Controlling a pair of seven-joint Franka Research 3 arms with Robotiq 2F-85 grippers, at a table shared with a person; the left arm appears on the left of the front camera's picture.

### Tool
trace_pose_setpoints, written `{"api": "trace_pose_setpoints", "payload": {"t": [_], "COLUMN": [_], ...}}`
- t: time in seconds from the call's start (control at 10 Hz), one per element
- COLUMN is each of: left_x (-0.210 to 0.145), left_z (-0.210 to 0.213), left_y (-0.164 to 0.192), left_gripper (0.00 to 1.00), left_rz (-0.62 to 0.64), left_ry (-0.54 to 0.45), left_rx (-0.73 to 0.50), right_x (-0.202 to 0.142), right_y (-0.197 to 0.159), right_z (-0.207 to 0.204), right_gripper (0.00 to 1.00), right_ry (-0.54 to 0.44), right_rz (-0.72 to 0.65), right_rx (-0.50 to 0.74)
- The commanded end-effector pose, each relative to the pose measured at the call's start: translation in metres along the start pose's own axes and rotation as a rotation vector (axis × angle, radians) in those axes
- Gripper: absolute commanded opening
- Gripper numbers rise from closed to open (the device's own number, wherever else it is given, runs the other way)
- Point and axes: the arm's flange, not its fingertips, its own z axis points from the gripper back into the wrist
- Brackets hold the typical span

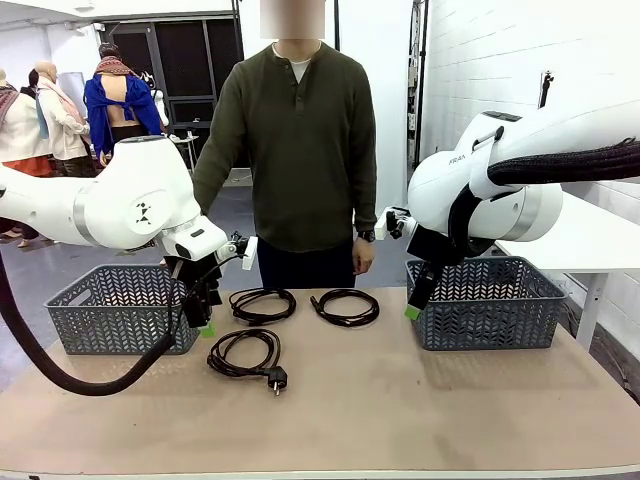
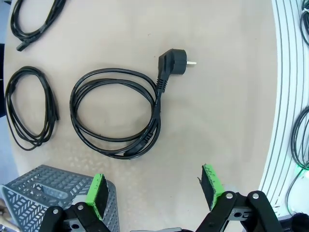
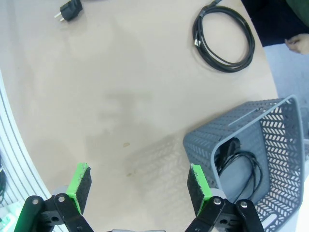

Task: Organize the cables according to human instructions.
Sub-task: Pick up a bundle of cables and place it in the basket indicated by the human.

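Note:
Three cables lie coiled on the table. One cable [image 1: 245,355] with a round plug lies nearest me, another cable [image 1: 262,304] sits behind it, and a third cable [image 1: 346,306] lies at centre right. My left gripper [image 1: 203,318] hangs open beside the left basket, above and left of the near coil [image 2: 116,113]. My right gripper [image 1: 413,305] hangs open at the front left corner of the right basket. Its wrist view shows a fourth cable [image 3: 241,164] lying inside that basket, and the centre-right coil [image 3: 223,34] farther off.
A grey basket [image 1: 110,320] stands at the left of the table and another grey basket [image 1: 490,320] at the right. A person stands at the far side, hand [image 1: 363,255] hanging by the table edge. The near half of the table is bare.

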Motion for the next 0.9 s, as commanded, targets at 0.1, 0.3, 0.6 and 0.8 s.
{"api": "trace_pose_setpoints", "payload": {"t": [0.1, 0.3, 0.6, 0.8], "left_x": [-0.003, 0.003, 0.014, 0.018], "left_z": [0.003, -0.011, -0.049, -0.076], "left_y": [-0.001, 0.002, 0.008, 0.007], "left_gripper": [1.00, 1.00, 1.00, 1.00], "left_rz": [0.006, -0.055, -0.058, -0.022], "left_ry": [-0.006, 0.020, 0.078, 0.079], "left_rx": [0.003, -0.009, -0.036, -0.057], "right_x": [0.000, 0.000, 0.000, 0.000], "right_y": [0.000, 0.000, 0.000, 0.000], "right_z": [0.000, 0.000, 0.000, 0.000], "right_gripper": [1.00, 1.00, 1.00, 1.00], "right_ry": [0.002, 0.002, 0.002, 0.002], "right_rz": [-0.003, -0.003, -0.003, -0.003], "right_rx": [-0.004, -0.004, -0.004, -0.004]}}
